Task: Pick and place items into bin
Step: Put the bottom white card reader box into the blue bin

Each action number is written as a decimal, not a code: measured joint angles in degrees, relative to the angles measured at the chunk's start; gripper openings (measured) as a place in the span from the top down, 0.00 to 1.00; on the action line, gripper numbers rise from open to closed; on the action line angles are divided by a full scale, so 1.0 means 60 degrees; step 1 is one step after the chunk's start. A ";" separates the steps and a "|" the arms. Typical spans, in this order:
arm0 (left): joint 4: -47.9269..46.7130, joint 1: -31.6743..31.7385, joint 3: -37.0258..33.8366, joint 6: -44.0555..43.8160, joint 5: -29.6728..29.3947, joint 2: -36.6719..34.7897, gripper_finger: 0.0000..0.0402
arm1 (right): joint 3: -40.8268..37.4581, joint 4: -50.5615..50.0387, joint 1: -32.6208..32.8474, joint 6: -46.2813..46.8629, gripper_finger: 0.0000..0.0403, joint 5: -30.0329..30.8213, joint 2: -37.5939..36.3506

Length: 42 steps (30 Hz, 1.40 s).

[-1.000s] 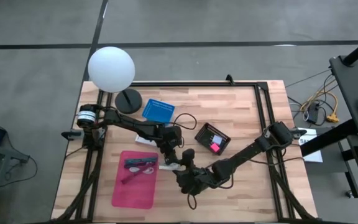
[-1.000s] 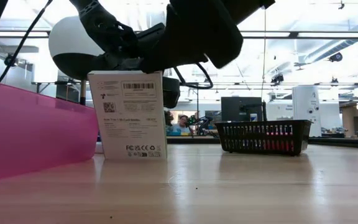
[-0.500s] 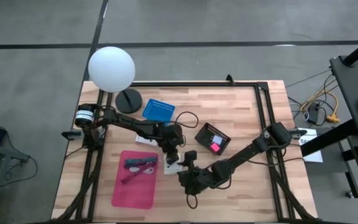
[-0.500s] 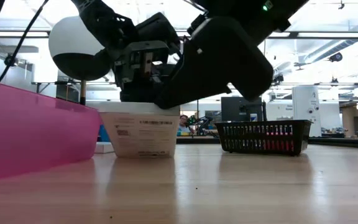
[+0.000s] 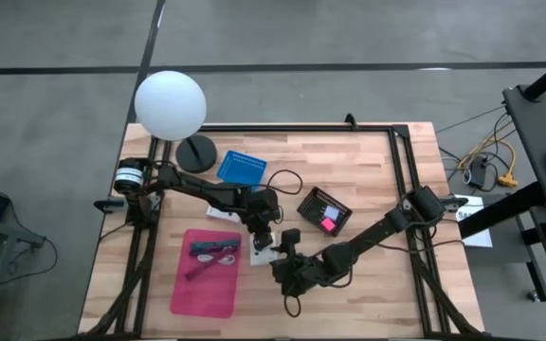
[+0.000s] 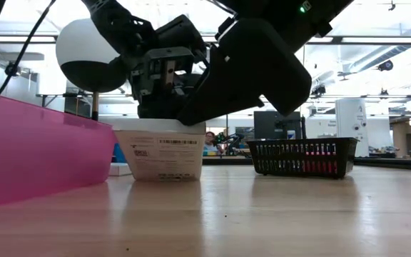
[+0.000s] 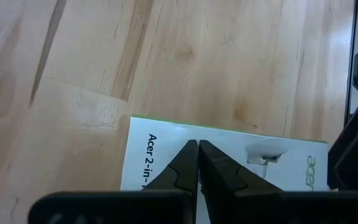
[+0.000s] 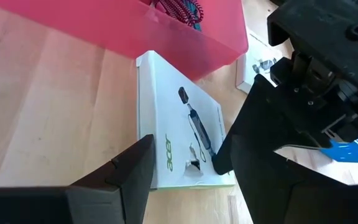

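Note:
A white printed box stands tilted on the table beside the pink bin. It also shows in the low view. My left gripper is shut and points down onto the box's top face. My right gripper is open, with one finger on either side of the box's end; I cannot tell whether the fingers touch it. Dark and coiled items lie inside the bin. My left gripper comes from above, pointing down, and its shut fingertips stand on the box's printed top face near a long edge. The fingers themselves hide the place of contact. The box stands tilted on the table.
A black mesh basket with something magenta inside sits toward the table's right of the box. A blue lidded thing and a white globe lamp stand near the far left. The near wood in front of the box is bare.
A second ago the white box stood upright on its end. It has tipped partway and now stands tilted on the table. My right gripper has come lower beside it. Nothing has moved in the last half second.

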 joint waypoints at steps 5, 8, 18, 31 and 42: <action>0.0006 0.0000 -0.0012 0.0036 0.0002 0.0081 1.00 | 0.0004 -0.0008 0.0029 -0.0004 0.51 -0.0002 -0.0032; -0.0030 -0.0019 -0.0038 0.0057 0.0073 0.0286 1.00 | 0.0033 -0.0036 0.0105 -0.0061 0.51 0.0215 -0.0073; 0.0058 -0.0030 -0.0090 0.0027 0.0488 0.0596 1.00 | 0.0216 -0.0250 0.0208 0.0561 0.51 -0.0752 -0.0608; 0.0341 0.0025 -0.0049 -0.0007 0.0239 0.0595 1.00 | 0.0076 -0.0176 0.0215 0.0317 0.51 -0.3195 -0.0051; 0.0305 0.0029 -0.0049 -0.0015 0.0279 0.0599 1.00 | 0.0066 -0.0046 0.0335 -0.0770 0.53 -0.2408 0.0353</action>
